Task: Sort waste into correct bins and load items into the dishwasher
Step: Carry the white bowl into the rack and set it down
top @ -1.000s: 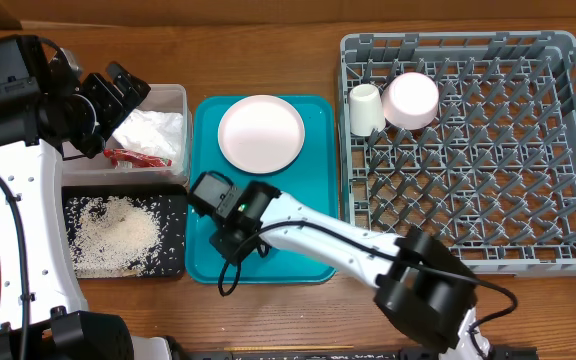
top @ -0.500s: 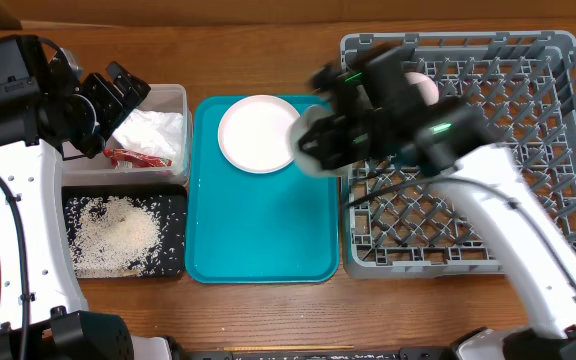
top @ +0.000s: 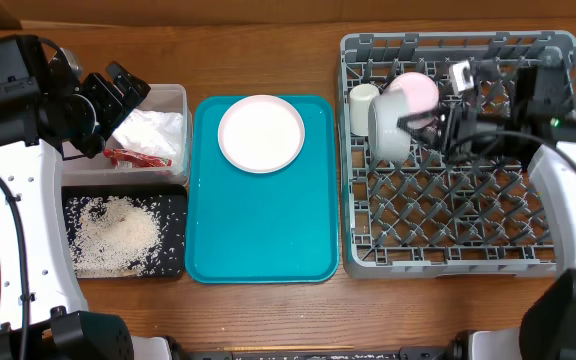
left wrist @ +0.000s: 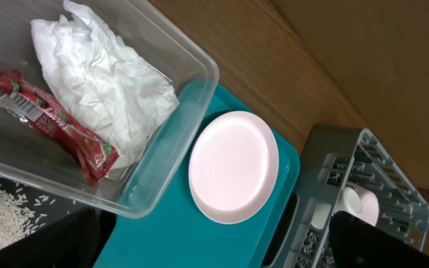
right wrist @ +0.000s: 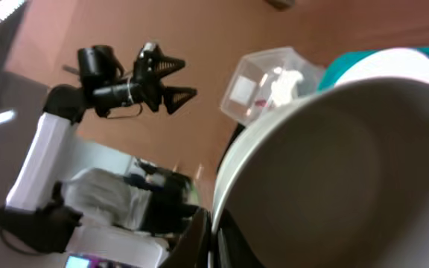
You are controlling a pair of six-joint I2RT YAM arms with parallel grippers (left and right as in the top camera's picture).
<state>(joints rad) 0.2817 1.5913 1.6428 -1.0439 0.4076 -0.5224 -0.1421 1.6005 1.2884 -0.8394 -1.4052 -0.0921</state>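
Observation:
My right gripper (top: 420, 126) is shut on the rim of the grey-white bowl (top: 388, 131) and holds it tilted on its side over the back left of the grey dish rack (top: 568, 150). The bowl fills the right wrist view (right wrist: 334, 171), with the fingers (right wrist: 216, 240) pinching its rim. The pink bowl (top: 417, 91) and the white cup (top: 364, 102) sit in the rack just behind it. The pink plate (top: 261, 133) lies on the teal tray (top: 258, 235). My left gripper (top: 118, 88) is open and empty above the clear tub (top: 176, 97). No chopsticks show.
The clear tub holds the white napkin (left wrist: 99, 74) and the red wrapper (left wrist: 51, 123). In front of it, the black tray (top: 173, 205) holds scattered rice grains (top: 113, 235). The teal tray lies between the bins and the rack.
My right arm has swung from the front of the teal tray across to the rack, carrying the grey-white bowl. The left arm has not moved.

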